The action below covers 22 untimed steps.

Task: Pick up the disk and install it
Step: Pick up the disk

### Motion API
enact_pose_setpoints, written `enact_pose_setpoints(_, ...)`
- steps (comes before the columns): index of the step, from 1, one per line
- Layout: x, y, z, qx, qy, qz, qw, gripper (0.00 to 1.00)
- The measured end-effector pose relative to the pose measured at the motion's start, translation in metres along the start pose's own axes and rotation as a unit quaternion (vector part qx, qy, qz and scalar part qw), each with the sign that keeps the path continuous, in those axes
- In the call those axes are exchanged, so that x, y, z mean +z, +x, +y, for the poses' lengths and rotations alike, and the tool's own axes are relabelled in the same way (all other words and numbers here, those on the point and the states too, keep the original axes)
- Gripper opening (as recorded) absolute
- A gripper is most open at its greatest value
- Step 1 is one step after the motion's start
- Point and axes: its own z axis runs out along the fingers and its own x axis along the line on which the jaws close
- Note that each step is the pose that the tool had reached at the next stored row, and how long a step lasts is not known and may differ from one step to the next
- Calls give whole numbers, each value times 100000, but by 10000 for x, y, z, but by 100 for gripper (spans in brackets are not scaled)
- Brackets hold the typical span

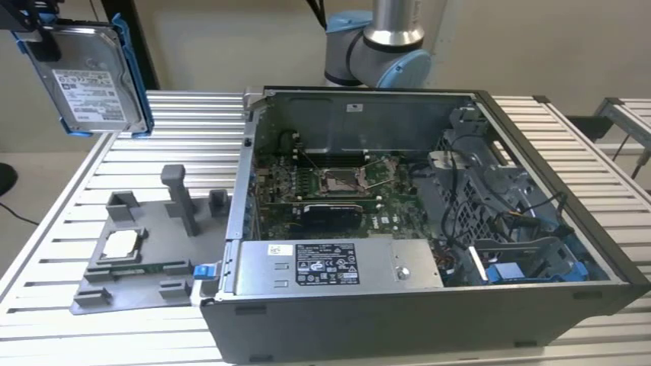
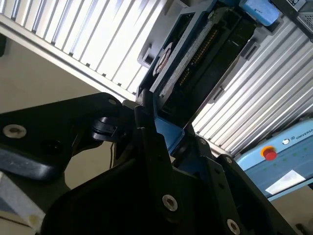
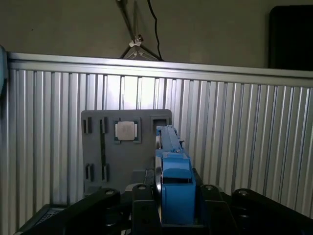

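Clamping shut on the edge of the blue carrier (image 3: 173, 169), the hand (image 3: 176, 203) holds the disk (image 1: 90, 80) upright, high and well clear of the open computer case (image 1: 336, 328), beyond its side wall. This narrow hold may let the disk tilt and snag that wall.

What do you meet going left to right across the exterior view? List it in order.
Disk, held aloft → grey parts tray → open computer case → neighbouring slatted table.

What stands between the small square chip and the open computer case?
In the exterior view, a tall grey post and a shorter one stand on the grey plate between them.
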Motion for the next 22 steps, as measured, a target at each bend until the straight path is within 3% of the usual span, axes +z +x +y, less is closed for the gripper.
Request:
enact_pose_setpoints(9,-106,-3,1,-1,-3,-3,100000,0)
enact_pose_setpoints(22,-415,-10,6,-3,9,0,100000,0)
